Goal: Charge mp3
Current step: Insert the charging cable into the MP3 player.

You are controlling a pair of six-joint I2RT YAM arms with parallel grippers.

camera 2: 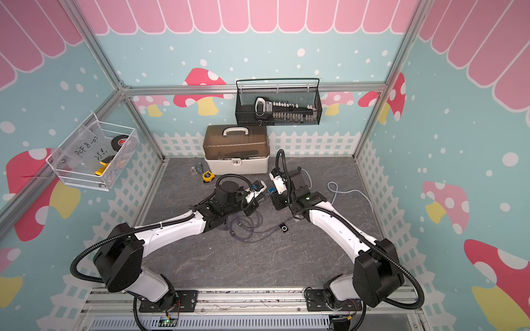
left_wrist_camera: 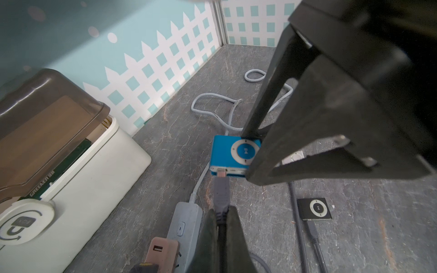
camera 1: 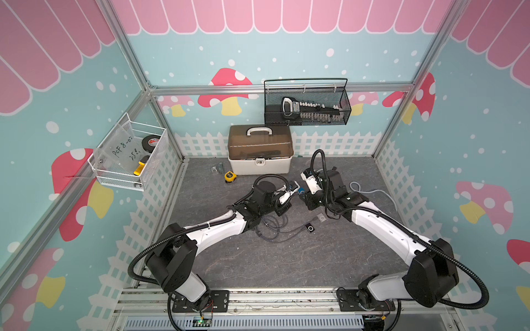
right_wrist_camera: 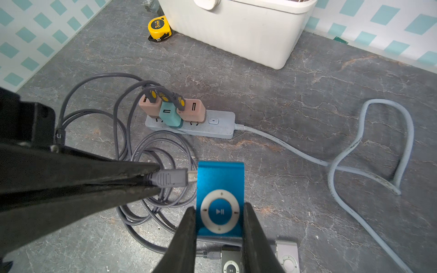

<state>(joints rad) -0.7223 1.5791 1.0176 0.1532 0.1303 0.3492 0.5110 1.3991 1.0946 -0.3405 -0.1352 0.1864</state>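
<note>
The right pincer (right_wrist_camera: 219, 209) is clamped on the blue mp3 player (right_wrist_camera: 220, 177), near the power strip (right_wrist_camera: 220, 128). The grey cable plug (right_wrist_camera: 170, 177) is pinched by the left pincer (right_wrist_camera: 155, 176), its tip at the player's port.

Bare floor (camera 1: 289, 258) lies open close to my bases, but the toolbox (camera 1: 246, 167) blocks the back, and the power strip (right_wrist_camera: 222, 131) and coiled grey cables (right_wrist_camera: 128, 146) crowd the middle.
</note>
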